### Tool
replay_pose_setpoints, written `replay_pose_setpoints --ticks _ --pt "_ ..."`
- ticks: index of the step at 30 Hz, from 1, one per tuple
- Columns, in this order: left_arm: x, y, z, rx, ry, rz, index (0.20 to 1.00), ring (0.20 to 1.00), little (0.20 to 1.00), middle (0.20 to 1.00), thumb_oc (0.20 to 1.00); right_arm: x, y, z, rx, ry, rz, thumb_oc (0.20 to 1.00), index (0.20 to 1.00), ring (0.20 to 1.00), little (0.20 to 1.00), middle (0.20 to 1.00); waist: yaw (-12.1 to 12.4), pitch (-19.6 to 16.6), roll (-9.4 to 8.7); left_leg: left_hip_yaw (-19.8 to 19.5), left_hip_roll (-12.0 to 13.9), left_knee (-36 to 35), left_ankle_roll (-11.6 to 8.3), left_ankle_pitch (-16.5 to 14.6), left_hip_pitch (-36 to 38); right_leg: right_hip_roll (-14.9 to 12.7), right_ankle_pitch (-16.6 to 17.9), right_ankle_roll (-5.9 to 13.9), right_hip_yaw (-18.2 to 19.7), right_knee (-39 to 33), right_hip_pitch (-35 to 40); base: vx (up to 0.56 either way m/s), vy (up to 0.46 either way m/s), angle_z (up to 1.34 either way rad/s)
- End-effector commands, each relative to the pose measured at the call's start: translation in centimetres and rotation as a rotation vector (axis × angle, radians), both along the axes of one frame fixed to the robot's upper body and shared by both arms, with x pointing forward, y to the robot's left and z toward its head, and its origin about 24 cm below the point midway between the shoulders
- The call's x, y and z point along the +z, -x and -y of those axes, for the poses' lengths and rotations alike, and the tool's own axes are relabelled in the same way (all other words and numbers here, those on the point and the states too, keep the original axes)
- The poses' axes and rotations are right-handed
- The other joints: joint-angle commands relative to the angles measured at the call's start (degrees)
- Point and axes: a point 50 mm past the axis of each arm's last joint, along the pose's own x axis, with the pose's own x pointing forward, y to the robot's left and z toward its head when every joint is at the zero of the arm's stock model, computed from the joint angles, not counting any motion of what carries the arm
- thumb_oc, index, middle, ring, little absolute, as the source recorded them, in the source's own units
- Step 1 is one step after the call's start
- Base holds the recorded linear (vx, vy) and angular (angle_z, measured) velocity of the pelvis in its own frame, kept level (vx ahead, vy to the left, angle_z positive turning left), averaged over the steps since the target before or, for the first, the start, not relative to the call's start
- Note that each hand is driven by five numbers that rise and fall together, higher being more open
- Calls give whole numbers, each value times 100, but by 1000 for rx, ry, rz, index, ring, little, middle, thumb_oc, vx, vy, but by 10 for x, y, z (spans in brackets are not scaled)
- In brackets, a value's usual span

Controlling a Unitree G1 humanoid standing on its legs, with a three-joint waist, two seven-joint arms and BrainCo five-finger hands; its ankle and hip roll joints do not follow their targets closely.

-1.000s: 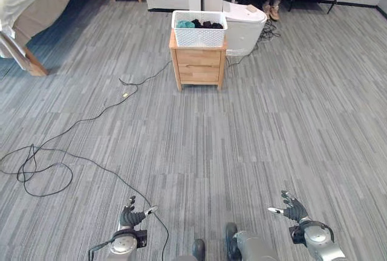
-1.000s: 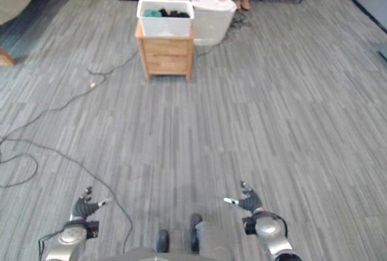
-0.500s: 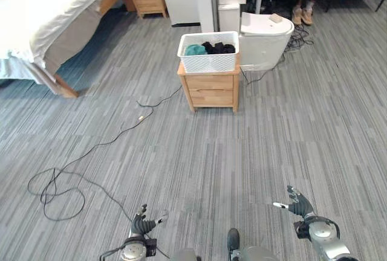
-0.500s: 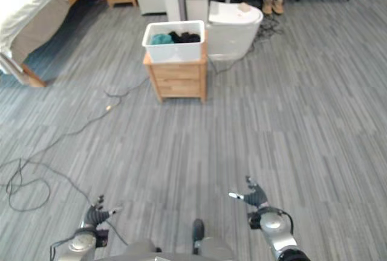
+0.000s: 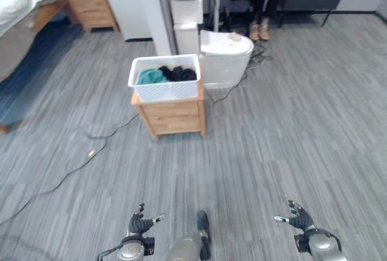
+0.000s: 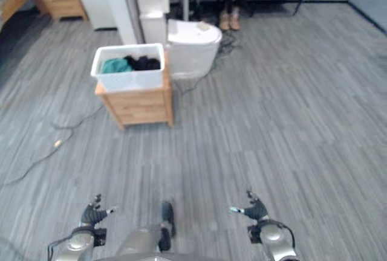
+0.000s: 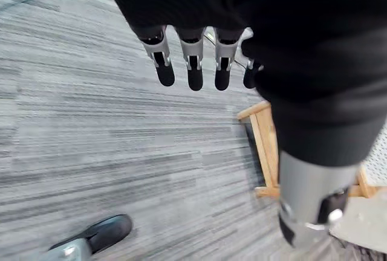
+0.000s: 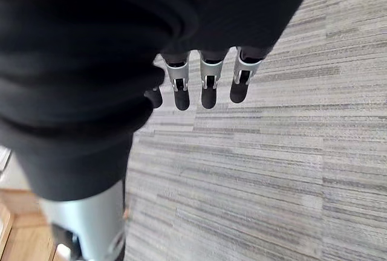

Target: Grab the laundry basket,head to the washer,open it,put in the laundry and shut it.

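Grey plank floor (image 5: 290, 128). We see white laundry basket (image 5: 164, 80) w/ dark and teal clothes on wooden nightstand (image 5: 172, 115), toilet (image 5: 225, 57) just beside. Left hand (image 5: 139, 223) & right hand (image 5: 297, 219) low, well apart from the basket, fingers straight, empty.

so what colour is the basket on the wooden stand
White, a mesh-sided basket holding teal and black laundry; clearest in the left eye view.

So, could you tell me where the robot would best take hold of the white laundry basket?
Probably by the rim at its two short ends, one hand per side, coming from the near long side. The laundry basket sits upright and open-topped on the wooden nightstand, with the toilet close behind it, leaving the front free.
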Motion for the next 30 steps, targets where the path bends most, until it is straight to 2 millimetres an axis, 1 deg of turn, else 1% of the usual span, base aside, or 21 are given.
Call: replay_pose_setpoints --ticks 1,2,3,4,5,9,10,11,15,16,17,18,19,20,22,24,25,26,28,29,30 --pt "19 -26 -13 -12 -51 106 1000 1000 1000 1000 1000 13 -25 -6 8 -18 104 1000 1000 1000 1000 1000 169 -20 -544 -110 423 197 -1458 -142 19 -1815 71 464 29 683 -592 476 321 -10" --pt "21 -29 -17 -20 -68 108 1000 1000 1000 1000 1000 13 -31 -13 27 -34 111 1000 1000 1000 1000 1000 162 -50 -613 -48 280 313 -1293 -425 183 -1974 767 675 157 1376 -870 353 256 -11" --pt "21 -29 -17 -20 -68 108 1000 1000 1000 1000 1000 13 -31 -12 27 -34 111 1000 1000 1000 1000 1000 176 -65 -597 -39 303 313 -1297 -418 163 -1955 786 671 173 1369 -895 379 268 -21" --pt "24 -32 -20 -17 -79 120 1000 1000 1000 1000 1000 15 -34 -16 35 -41 125 1000 1000 1000 1000 1000 157 -61 -618 -13 235 359 -1237 -550 284 -2010 977 742 188 1608 -964 352 262 8" --pt "27 -36 -22 -19 -92 131 1000 1000 1000 1000 1000 18 -40 -22 55 -49 144 1000 1000 1000 1000 1000 105 -6 -523 -19 207 291 -1155 -742 651 -2009 974 625 14 1969 -1482 474 338 14" --pt "29 -38 -26 -41 -111 129 1000 1000 1000 1000 1000 19 -41 -23 79 -45 144 1000 1000 1000 1000 1000 -133 143 -343 -292 126 -36 -1139 -963 1336 -1610 383 439 -513 1678 -2394 356 185 42" --pt "29 -39 -26 -44 -109 127 1000 1000 1000 1000 1000 18 -40 -23 77 -45 141 1000 1000 1000 1000 1000 -209 204 -346 -379 94 -91 -1149 -1007 1469 -1555 279 449 -623 1527 -2536 213 62 43" --pt "29 -39 -26 -44 -109 127 1000 1000 1000 1000 1000 18 -40 -23 77 -45 141 1000 1000 1000 1000 1000 -230 225 -344 -403 91 -95 -1150 -1016 1498 -1561 258 450 -646 1535 -2505 208 34 60" --pt "23 -37 -23 -37 -103 96 1000 1000 1000 1000 1000 12 -31 -19 48 -45 107 1000 1000 1000 1000 1000 -478 338 -388 -705 -72 -176 -1243 -1250 2010 -1466 377 409 -1017 626 -2941 312 18 37" --pt "23 -37 -23 -37 -102 96 1000 1000 1000 1000 1000 12 -31 -19 48 -45 107 1000 1000 1000 1000 1000 -487 344 -380 -716 -65 -172 -1245 -1258 2017 -1463 371 409 -1029 626 -2929 417 -27 64" --pt "19 -34 -17 -77 -99 75 1000 1000 1000 1000 1000 9 -20 -12 26 -37 81 1000 1000 1000 1000 1000 -599 286 -419 -845 -151 13 -1286 -1366 2117 -1381 406 339 -718 463 -2794 435 -59 94" --pt "14 -27 -15 -111 -106 42 1000 1000 1000 1000 1000 5 -10 -5 -1 -29 51 1000 1000 1000 1000 1000 -650 136 -366 -799 -91 363 -1468 -1367 2147 -1371 389 191 -694 312 -2503 432 -60 131" --pt "14 -27 -15 -111 -106 41 1000 1000 1000 1000 1000 5 -10 -5 -1 -29 51 1000 1000 1000 1000 1000 -654 136 -362 -804 -86 379 -1472 -1376 2142 -1368 391 189 -700 305 -2496 353 -59 145" --pt "13 -24 -14 -104 -95 39 1000 1000 1000 1000 1000 6 -10 1 -13 -19 48 1000 1000 1000 1000 1000 -631 169 -375 -756 -18 1454 -1742 -1068 1777 -1410 336 55 -644 309 -2272 131 -26 113" --pt "14 -26 -13 -101 -90 45 1000 1000 1000 1000 1000 7 -11 2 -19 -17 53 1000 1000 1000 1000 1000 -604 198 -395 -653 111 1721 -1798 -978 1577 -1457 253 6 -655 286 -2169 141 1 43" --pt "13 -27 -11 -106 -83 43 1000 1000 1000 1000 1000 7 -12 5 -31 -14 52 1000 1000 1000 1000 1000 -545 207 -401 -348 373 1511 -1660 -1182 1374 -1533 84 3 -649 205 -1956 229 96 -17" --pt "14 -27 -11 -107 -87 46 1000 1000 1000 1000 1000 9 -15 5 -32 -15 62 1000 1000 1000 1000 1000 -477 168 -420 -375 476 1116 -1588 -1258 1160 -1604 -21 50 -599 166 -1853 231 115 -13" --pt "14 -27 -11 -107 -87 46 1000 1000 1000 1000 1000 9 -15 5 -32 -15 62 1000 1000 1000 1000 1000 -478 169 -420 -377 473 1118 -1586 -1267 1167 -1607 -32 53 -601 171 -1846 249 128 -5" --pt "16 -30 -12 -93 -84 62 1000 1000 1000 1000 1000 10 -16 5 -37 -13 73 1000 1000 1000 1000 1000 -389 212 -382 -557 783 611 -1666 -772 780 -1586 -185 52 -535 210 -1737 169 108 0" --pt "16 -30 -12 -93 -84 62 1000 1000 1000 1000 1000 10 -16 5 -37 -13 73 1000 1000 1000 1000 1000 -387 224 -390 -553 773 566 -1669 -752 822 -1593 -197 51 -534 218 -1720 398 279 -18" --pt "19 -32 -15 -48 -77 82 1000 1000 1000 1000 1000 10 -16 6 -46 -1 73 1000 1000 1000 1000 1000 -220 310 -327 -934 1115 -178 -1844 -85 387 -1535 -458 65 -349 292 -1473 332 219 -20"
